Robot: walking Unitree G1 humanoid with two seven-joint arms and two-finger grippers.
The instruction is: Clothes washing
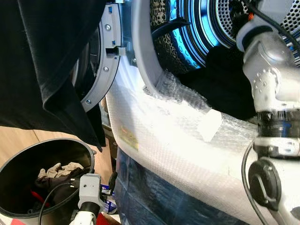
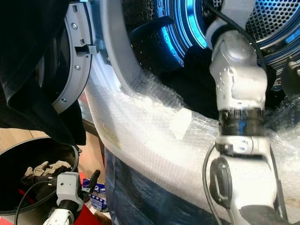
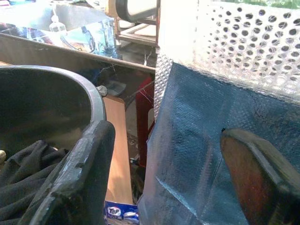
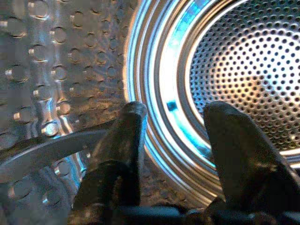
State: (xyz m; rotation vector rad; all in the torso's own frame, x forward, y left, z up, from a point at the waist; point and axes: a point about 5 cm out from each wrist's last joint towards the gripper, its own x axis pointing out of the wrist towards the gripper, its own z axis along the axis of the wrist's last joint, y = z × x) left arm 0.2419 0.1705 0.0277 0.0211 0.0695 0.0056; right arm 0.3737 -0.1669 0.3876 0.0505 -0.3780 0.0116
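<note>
Draped black cloth [image 1: 47,61] hangs closest to my head camera at the upper left, over the open washer door [image 1: 105,61]. Beyond it sits the bubble-wrapped washing machine [image 1: 187,154], its blue-lit drum [image 4: 243,70] far right. My right arm reaches into that drum; my right pincer [image 4: 173,136] has its fingers apart and holds nothing, pointing at the perforated back wall. A dark heap [image 1: 225,84] lies on the drum floor, seemingly laundry. Low on the near left stands the black basket [image 1: 84,150] with more clothes [image 1: 58,171]. My left pincer [image 3: 164,173], also spread and empty, hovers just right of the basket rim, so the left arm is nearer for the next garment.
</note>
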